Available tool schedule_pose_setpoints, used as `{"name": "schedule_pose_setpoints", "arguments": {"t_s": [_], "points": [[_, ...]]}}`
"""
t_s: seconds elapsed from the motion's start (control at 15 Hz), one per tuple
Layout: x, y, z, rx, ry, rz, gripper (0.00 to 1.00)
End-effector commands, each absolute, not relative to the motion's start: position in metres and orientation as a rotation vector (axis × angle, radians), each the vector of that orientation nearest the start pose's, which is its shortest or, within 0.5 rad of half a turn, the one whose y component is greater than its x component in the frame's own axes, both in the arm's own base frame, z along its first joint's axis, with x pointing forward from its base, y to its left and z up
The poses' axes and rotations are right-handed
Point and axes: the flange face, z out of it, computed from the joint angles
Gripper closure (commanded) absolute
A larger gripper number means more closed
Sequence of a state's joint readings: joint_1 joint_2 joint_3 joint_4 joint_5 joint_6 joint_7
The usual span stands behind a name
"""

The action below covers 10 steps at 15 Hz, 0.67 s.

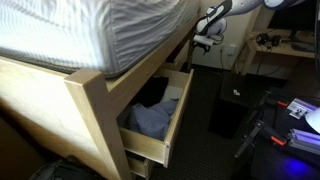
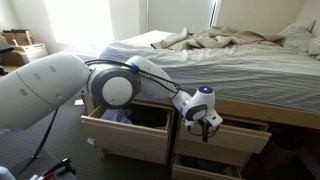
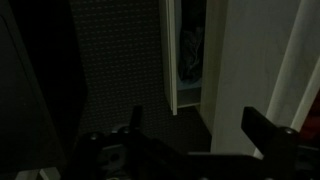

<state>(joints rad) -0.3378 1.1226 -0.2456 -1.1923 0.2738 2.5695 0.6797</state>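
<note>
A wooden bed frame (image 1: 95, 100) has drawers under a mattress with striped sheets (image 2: 200, 65). One drawer (image 1: 165, 125) stands pulled out with blue clothing (image 1: 150, 120) inside; the same drawer (image 2: 125, 138) appears in both exterior views. My gripper (image 2: 206, 126) hangs at the top edge of the neighbouring drawer front (image 2: 240, 138), which is slightly out. In the dark wrist view the gripper (image 3: 200, 128) is open, its fingers (image 3: 266, 132) wide apart, with the pale drawer panel (image 3: 240, 60) just beyond them. Nothing is held. Far back, the gripper (image 1: 206, 38) shows small.
A black box (image 1: 232, 108) lies on the dark floor beside the bed, and clamps and metal parts lie on a black table. A cluttered desk (image 1: 285, 47) stands at the back. Cardboard boxes (image 2: 20, 45) sit by the wall. A lower drawer (image 2: 210, 166) sticks out beneath the gripper.
</note>
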Motion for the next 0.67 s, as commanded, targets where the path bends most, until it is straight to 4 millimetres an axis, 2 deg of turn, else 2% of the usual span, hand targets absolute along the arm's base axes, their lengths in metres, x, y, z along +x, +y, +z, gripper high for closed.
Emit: {"name": "schedule_pose_setpoints", "arguments": {"t_s": [0.0, 0.13, 0.27, 0.6], "points": [[0.676, -0.376, 0.126, -2.494, 1.877, -0.447, 0.00], [0.677, -0.378, 0.126, -2.467, 1.868, -0.449, 0.00], [0.688, -0.370, 0.134, -2.524, 1.647, -0.396, 0.00], [0.709, -0.344, 0.135, -2.640, 1.285, -0.311, 0.00]]}}
